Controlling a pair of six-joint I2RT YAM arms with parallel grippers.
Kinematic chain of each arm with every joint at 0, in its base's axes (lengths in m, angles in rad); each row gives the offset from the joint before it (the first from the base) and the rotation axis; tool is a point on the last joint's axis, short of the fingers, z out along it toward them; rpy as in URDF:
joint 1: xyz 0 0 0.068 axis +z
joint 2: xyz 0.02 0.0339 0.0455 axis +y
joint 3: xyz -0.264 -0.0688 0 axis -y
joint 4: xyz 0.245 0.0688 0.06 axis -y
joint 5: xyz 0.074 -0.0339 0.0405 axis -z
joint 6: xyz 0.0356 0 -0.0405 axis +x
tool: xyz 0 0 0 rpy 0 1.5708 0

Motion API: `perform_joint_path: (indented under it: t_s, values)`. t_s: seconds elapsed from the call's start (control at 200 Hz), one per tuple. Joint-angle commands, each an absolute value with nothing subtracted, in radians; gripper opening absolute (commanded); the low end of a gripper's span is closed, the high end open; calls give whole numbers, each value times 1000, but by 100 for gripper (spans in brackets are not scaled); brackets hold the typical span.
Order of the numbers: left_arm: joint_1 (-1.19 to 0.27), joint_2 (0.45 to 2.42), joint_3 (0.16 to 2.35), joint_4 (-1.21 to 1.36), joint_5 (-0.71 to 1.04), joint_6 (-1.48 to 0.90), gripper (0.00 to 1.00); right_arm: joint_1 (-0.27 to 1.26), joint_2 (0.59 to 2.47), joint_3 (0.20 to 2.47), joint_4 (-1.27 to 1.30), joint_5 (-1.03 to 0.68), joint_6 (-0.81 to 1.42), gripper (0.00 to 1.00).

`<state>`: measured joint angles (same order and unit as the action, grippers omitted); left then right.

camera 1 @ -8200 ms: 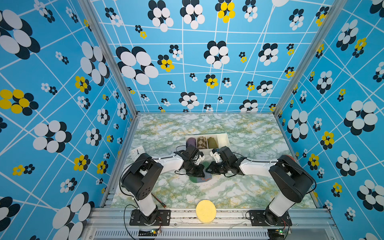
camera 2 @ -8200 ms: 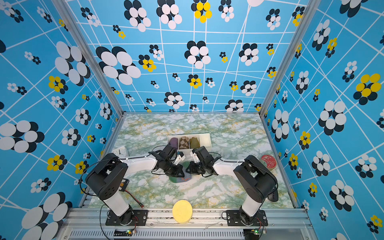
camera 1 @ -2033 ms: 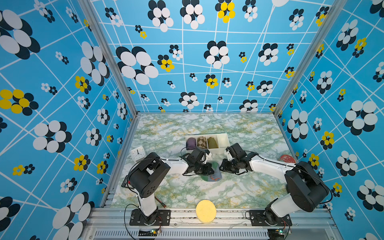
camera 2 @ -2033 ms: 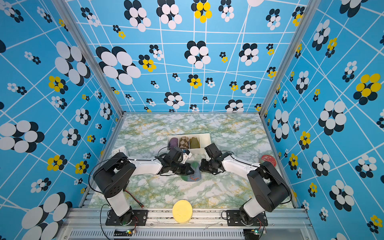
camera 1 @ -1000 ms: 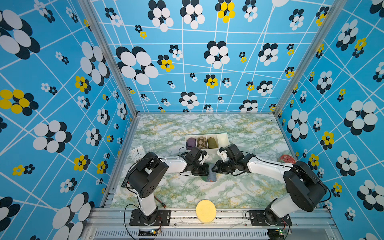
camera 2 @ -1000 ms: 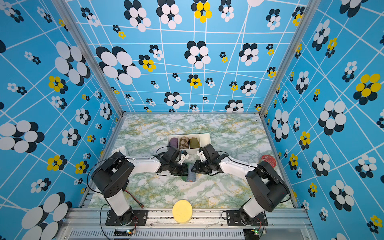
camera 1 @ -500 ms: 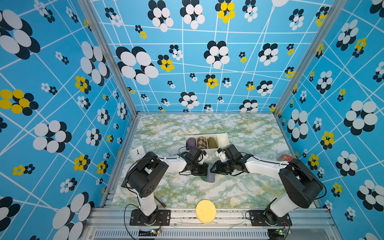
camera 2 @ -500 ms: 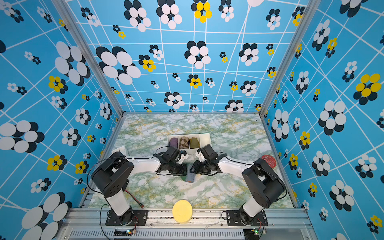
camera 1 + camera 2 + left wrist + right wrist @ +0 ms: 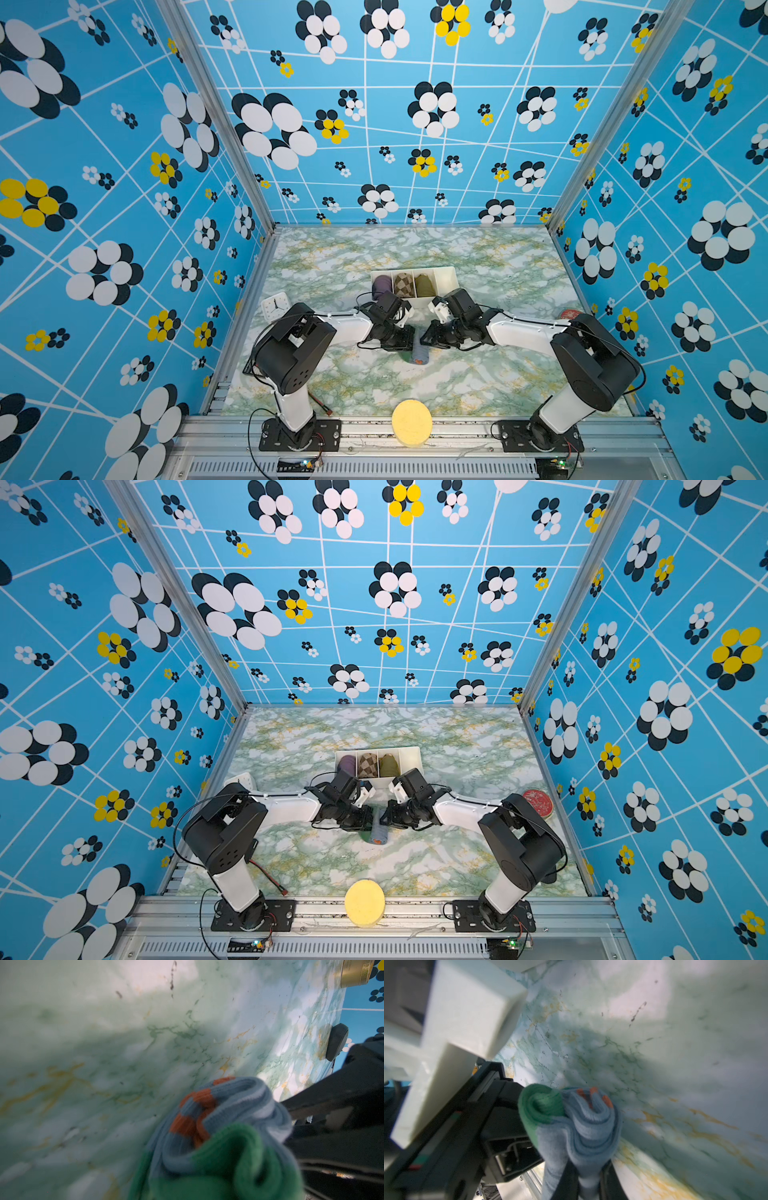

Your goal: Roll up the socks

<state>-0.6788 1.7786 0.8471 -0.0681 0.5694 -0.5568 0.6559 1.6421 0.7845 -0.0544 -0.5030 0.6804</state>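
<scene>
Right tool (image 9: 587,1178) clamps the rolled socks (image 9: 591,1126), left tool (image 9: 407,337) closed beside their green end, bare table (image 9: 457,382) in front.

- Two arms: left (image 9: 345,328), right (image 9: 523,332)
- One roll of socks (image 9: 421,351)
- One tray (image 9: 446,275), four compartments
- Three rolls in it: purple (image 9: 381,286), checkered (image 9: 402,284), olive (image 9: 424,285)
- One clock (image 9: 275,306)
- One yellow disc (image 9: 411,420)
- One red disc (image 9: 539,802)
- One red-tipped stick (image 9: 270,877)

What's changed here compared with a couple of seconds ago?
The right claw barely moved and kept its hold on the socks, now a compact roll. The left claw barely moved; the tray behind stayed put.
</scene>
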Motion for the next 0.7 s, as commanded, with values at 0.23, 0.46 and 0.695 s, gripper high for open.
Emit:
perform_joint_path:
  t_s: [0.23,0.46,0.695]
  values:
    - [-682,1864,826,-207,479,-523,7,734,1656,821,-177,-355,617,0]
    - [-664,1826,851,-304,425,-478,10,739,1651,848,-257,-287,584,0]
    - [-628,1780,848,-361,399,-450,11,742,1651,853,-270,-269,578,0]
